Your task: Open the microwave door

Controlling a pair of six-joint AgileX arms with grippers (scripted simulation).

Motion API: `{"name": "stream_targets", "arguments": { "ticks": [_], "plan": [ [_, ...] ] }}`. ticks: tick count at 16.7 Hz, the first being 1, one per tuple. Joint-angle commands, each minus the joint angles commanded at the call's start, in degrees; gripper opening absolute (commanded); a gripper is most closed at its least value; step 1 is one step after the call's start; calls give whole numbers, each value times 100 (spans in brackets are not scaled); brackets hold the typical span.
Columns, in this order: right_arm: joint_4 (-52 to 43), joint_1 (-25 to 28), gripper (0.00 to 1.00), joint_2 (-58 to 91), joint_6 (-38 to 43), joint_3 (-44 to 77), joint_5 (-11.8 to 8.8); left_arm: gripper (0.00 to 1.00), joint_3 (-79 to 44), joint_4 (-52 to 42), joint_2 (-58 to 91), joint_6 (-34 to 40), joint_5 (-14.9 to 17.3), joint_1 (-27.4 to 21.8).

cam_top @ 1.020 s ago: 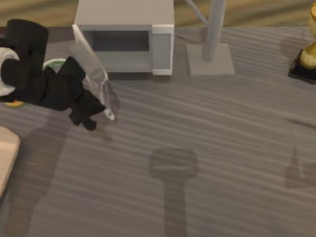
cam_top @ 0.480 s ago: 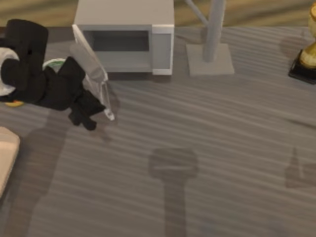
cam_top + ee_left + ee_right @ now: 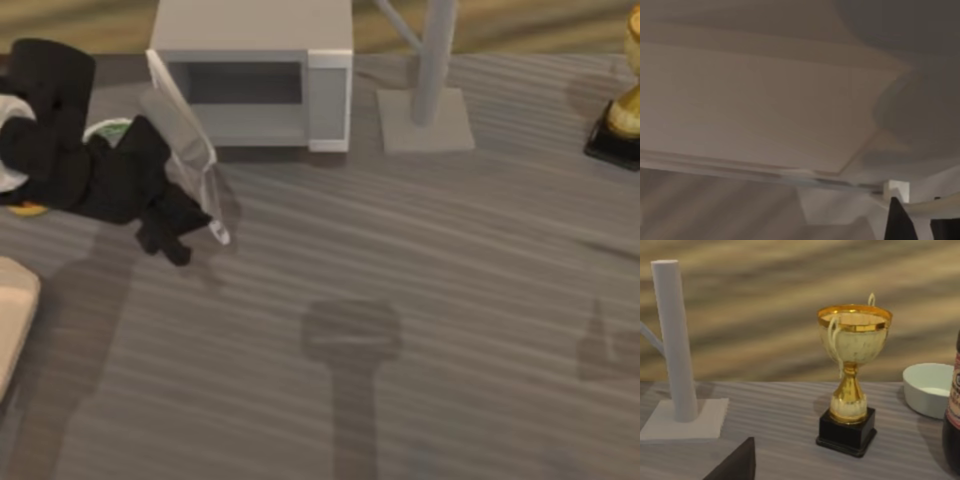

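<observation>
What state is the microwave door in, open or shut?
Open. The microwave door swings out from its left hinge, baring the microwave cavity; the left gripper is at its free edge.

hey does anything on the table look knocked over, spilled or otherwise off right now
Nothing stands out. The microwave door is swung wide open on the microwave, as intended, with the left tool at its free edge. The pole stand and gold trophy stand upright, and nothing looks spilled.

The microwave door (image 3: pixel 190 150) stands swung wide open, with the left gripper (image 3: pixel 180 238) at its outer edge.
</observation>
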State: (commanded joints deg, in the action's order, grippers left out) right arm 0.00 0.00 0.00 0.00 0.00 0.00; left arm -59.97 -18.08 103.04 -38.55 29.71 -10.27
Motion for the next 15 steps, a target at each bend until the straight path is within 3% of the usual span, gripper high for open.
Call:
{"name": "stream_targets", "arguments": {
  "ticks": [6, 15],
  "plan": [
    [0, 0, 100, 0, 0, 0, 0, 0, -144, -283, 45, -521, 228, 205],
    [0, 0, 100, 0, 0, 0, 0, 0, -149, -312, 53, -559, 244, 221]
  ]
}}
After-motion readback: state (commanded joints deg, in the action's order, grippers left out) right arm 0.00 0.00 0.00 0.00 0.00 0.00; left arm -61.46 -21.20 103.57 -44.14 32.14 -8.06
